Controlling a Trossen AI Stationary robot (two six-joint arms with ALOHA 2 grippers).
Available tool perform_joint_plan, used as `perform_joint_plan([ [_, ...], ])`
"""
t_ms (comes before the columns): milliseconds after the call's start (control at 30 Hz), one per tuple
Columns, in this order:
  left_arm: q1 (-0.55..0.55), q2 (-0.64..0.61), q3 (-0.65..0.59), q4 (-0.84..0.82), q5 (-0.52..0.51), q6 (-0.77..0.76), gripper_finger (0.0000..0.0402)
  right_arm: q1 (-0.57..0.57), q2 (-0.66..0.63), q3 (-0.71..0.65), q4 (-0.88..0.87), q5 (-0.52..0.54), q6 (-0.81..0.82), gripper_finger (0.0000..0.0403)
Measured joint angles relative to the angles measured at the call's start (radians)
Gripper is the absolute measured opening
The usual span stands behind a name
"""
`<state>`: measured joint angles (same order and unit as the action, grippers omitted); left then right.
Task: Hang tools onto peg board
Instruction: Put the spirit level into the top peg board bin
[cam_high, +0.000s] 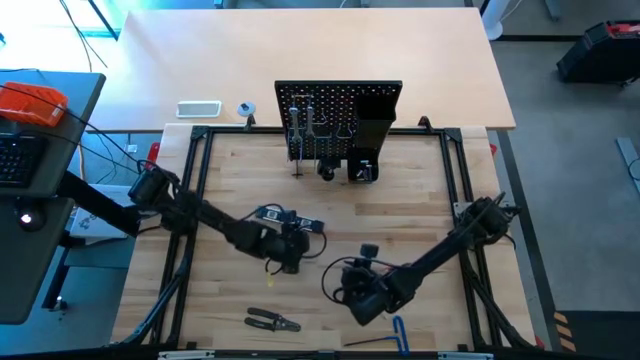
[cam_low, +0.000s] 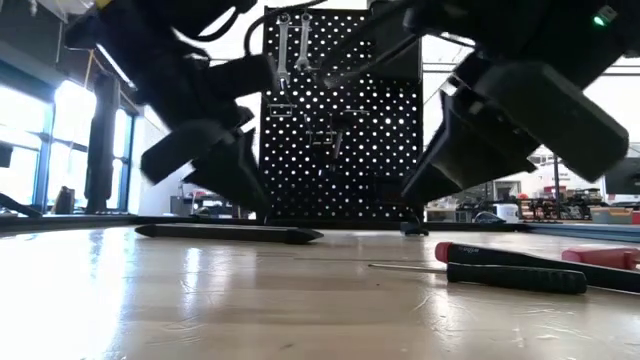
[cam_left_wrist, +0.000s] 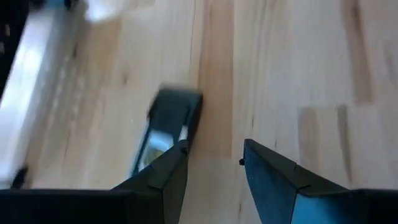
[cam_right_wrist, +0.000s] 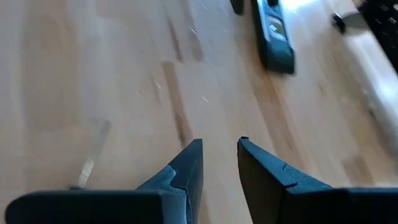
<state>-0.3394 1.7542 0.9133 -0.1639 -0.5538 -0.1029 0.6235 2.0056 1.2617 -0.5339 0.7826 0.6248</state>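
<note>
Left wrist view: the left hand (cam_left_wrist: 214, 155) hovers released, empty; the dark level (cam_left_wrist: 166, 127) lies on the table (cam_left_wrist: 298, 74) just beside one fingertip, long axis running away; right hand (cam_right_wrist: 219, 152) also released, farther off.

Daylight floods the low view from tall windows (cam_low: 40, 150) at the left and from the bright room behind, so the peg board (cam_low: 340, 120) and both arms stand nearly as silhouettes. The table (cam_low: 200, 300) carries soft glare and blurred reflections near the camera, where it is out of focus. The high view is evenly lit and sharp, with mild shadows under the arms. The left wrist view is smeared with blur, the dark level (cam_left_wrist: 168, 127) indistinct; the right wrist view is softly blurred towards its far edge.
</note>
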Motion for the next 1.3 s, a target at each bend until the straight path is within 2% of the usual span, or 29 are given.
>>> perform_joint_plan([
  [233, 0.052, 0.0, 0.0, 0.082, 0.111, 0.092, 0.0146, 0.053, 0.0, -0.001, -0.146, 0.065, 0.151, 0.0093],
  [667, 0.116, -0.009, 0.0, 0.081, 0.165, 0.169, 0.0146, 0.137, 0.0, -0.01, -0.443, 0.137, 0.429, 0.0093],
  [800, 0.148, -0.009, 0.0, 0.08, 0.217, 0.193, 0.0146, 0.165, 0.0, -0.088, -0.436, 0.133, 0.54, 0.0093],
  [933, 0.18, -0.009, 0.0, 0.08, 0.28, 0.202, 0.0146, 0.201, 0.0, -0.207, -0.35, 0.107, 0.697, 0.0093],
  [1033, 0.204, -0.015, 0.0, 0.073, 0.328, 0.206, 0.0146, 0.235, -0.002, -0.263, -0.298, 0.127, 0.787, 0.0093],
  [1300, 0.278, -0.023, 0.0, 0.089, 0.427, 0.239, 0.0146, 0.285, -0.009, -0.27, -0.263, 0.215, 0.782, 0.0093],
])
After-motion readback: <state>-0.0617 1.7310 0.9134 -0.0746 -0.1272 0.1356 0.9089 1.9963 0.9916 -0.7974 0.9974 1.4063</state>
